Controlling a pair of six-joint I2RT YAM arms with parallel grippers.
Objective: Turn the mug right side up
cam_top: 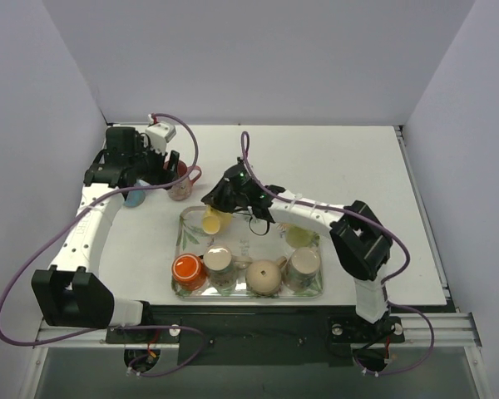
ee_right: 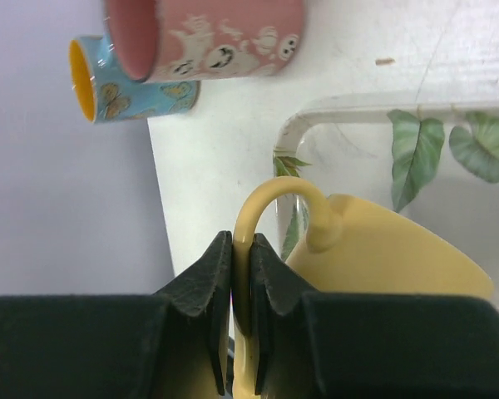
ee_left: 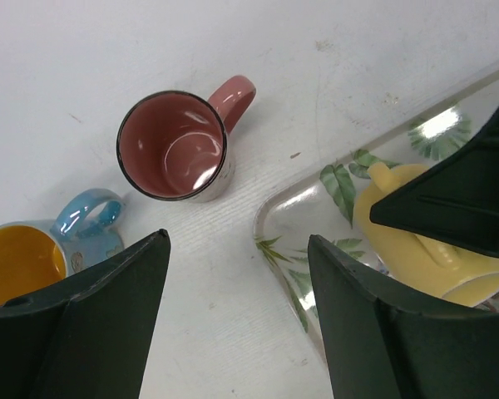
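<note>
You're clamping the right gripper point(ee_right: 241, 247) tight on the handle of the yellow mug point(ee_right: 382, 249), tipped in the tray's point(ee_right: 358, 105) far-left corner, while your left gripper point(ee_left: 237, 241) is hovering spread wide over the pink mug point(ee_left: 173, 145).

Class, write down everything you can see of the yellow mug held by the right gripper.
The yellow mug is plain pale yellow and glossy, ceramic by its look, with one looped handle. The right gripper is shut on that handle, its black fingers pinching the loop from both sides. The mug is tipped rather than upright, at the far left corner of the leaf-patterned tray. Whether it rests on the tray cannot be told.
</note>
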